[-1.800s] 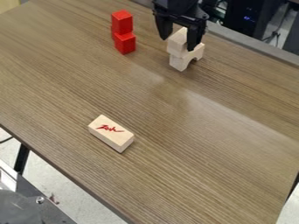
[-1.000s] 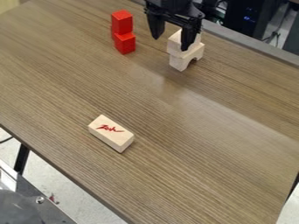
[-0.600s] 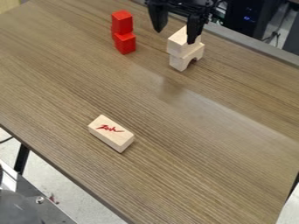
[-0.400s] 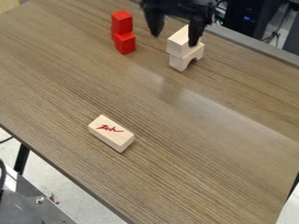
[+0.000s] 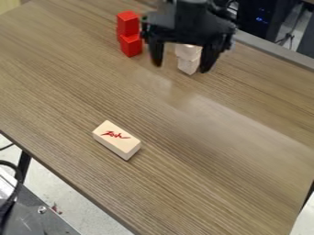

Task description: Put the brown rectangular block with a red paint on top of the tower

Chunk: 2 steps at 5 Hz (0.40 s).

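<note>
Furthest left in the view, well apart from my gripper and beyond the table's edge, a thick black cable (image 5: 7,206) loops over a dark metal surface (image 5: 36,220); both are cut off by the border. Next comes the light brown rectangular wooden block with red paint (image 5: 116,137), well below my gripper and to its left in the view, lying flat on the brown wood-grain table (image 5: 215,160), marked side up.

Just left of my gripper stand bright red cubes (image 5: 130,45), one on another. A sliver of red shows behind them, too little to make out.

My black two-finger gripper (image 5: 181,68) hangs with its fingers pointing down, spread wide apart, pinching nothing. My arm comes in from the top edge, which cuts it off, and the gripper's edges are blurred.

Seen between my fingers is the pale wooden tower (image 5: 187,63). My gripper hides its top and much of its right side, and I can't tell whether I touch it. Behind me, up and to the right, sits dark equipment (image 5: 257,16), partly cut off.
</note>
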Tool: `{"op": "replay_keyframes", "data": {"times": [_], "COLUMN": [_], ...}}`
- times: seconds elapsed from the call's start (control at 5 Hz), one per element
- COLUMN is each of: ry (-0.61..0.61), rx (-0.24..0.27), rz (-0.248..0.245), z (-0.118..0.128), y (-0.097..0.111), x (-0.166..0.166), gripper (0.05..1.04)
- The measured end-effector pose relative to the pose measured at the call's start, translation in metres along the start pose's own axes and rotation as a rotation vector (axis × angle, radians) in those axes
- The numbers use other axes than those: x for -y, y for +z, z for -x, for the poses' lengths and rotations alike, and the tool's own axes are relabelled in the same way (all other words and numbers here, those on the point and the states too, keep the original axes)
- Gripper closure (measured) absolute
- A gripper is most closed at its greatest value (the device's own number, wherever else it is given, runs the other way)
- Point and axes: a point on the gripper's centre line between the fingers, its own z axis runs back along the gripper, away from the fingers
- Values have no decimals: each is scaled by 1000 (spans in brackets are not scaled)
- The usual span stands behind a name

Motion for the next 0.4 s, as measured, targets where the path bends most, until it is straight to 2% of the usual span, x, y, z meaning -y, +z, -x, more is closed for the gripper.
{"op": "replay_keyframes", "data": {"times": [0.2,0.4], "ry": [235,405], "rx": [28,47], "rz": [-62,-80], "z": [17,24], "y": [2,2], "x": [-13,-23], "gripper": [83,83]}}
